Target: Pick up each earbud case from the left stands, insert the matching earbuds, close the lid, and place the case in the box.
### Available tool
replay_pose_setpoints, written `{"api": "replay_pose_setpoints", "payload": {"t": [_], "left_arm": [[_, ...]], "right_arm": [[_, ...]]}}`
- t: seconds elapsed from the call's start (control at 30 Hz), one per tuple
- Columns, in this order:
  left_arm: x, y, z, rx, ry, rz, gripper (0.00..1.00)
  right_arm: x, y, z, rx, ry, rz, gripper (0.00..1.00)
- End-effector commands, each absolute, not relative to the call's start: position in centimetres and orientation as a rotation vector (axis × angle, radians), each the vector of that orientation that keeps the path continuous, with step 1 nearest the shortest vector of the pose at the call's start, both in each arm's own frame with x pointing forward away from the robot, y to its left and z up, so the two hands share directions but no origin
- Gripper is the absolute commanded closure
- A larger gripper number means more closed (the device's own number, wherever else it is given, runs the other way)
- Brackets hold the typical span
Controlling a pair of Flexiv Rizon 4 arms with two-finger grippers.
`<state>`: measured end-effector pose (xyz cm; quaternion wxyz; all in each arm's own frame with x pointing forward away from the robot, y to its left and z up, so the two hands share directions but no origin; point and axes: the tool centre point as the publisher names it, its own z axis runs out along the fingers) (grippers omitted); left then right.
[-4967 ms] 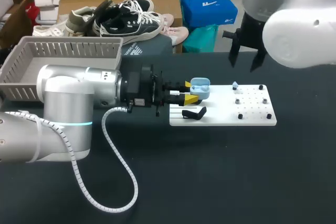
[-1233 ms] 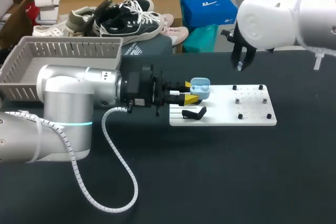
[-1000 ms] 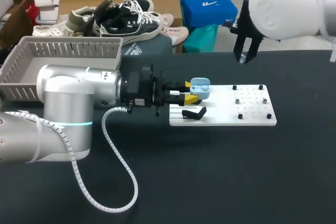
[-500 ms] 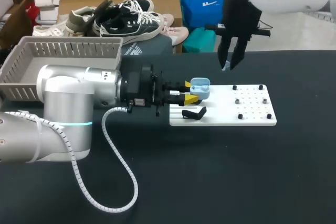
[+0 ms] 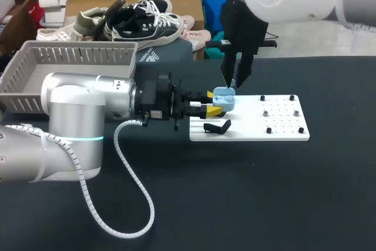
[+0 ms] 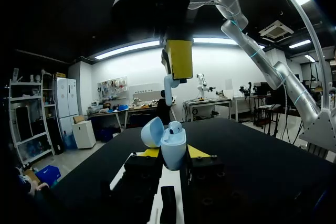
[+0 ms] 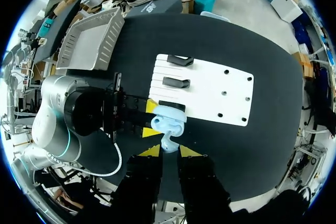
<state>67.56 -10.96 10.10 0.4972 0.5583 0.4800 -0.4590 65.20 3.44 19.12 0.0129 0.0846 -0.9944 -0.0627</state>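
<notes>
My left gripper (image 5: 212, 103) (image 6: 173, 153) is shut on a light blue earbud case (image 5: 224, 99) (image 6: 173, 149) and holds it upright at the left end of the white board (image 5: 258, 126). The case's lid (image 6: 151, 132) stands open, and one earbud (image 6: 176, 127) sits inside. Just above the case hangs my right gripper (image 5: 231, 84) (image 7: 169, 150), pointing down and shut on a light blue earbud (image 7: 168, 141) (image 6: 169, 84). In the right wrist view the case (image 7: 168, 121) appears just above that earbud.
Black stands (image 5: 217, 126) (image 7: 176, 82) sit on the board's left part, and several small pegs (image 5: 268, 130) dot its right part. A grey basket (image 5: 76, 57) (image 7: 92, 40) stands at the table's back left, behind my left arm.
My right arm has swung left from behind the board's right end and come over the open case, earbud in its fingers. The left arm and case have stayed put.
</notes>
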Motion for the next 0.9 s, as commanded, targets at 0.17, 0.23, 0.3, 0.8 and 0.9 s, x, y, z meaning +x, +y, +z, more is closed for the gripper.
{"api": "replay_pose_setpoints", "payload": {"t": [0.17, 0.23, 0.3, 0.8, 0.9], "left_arm": [[67.6, -11.1, 10.0, 1.350, 1.162, -1.109, 1.00], [67.6, -11.1, 10.0, 1.350, 1.162, -1.109, 1.00], [67.6, -11.1, 10.0, 1.350, 1.162, -1.109, 1.00], [67.6, -11.1, 10.0, 1.350, 1.162, -1.109, 1.00], [67.6, -11.1, 10.0, 1.350, 1.162, -1.109, 1.00]], "right_arm": [[64.5, 4.3, 18.6, 0.293, -3.122, -0.163, 1.00], [64.3, 4.4, 18.4, 0.304, -3.124, -0.153, 1.00], [64.3, 4.5, 18.3, 0.305, -3.126, -0.149, 1.00], [64.4, 5.2, 17.7, 0.299, -3.117, -0.192, 1.00], [64.4, 5.2, 17.7, 0.299, -3.117, -0.192, 1.00]]}}
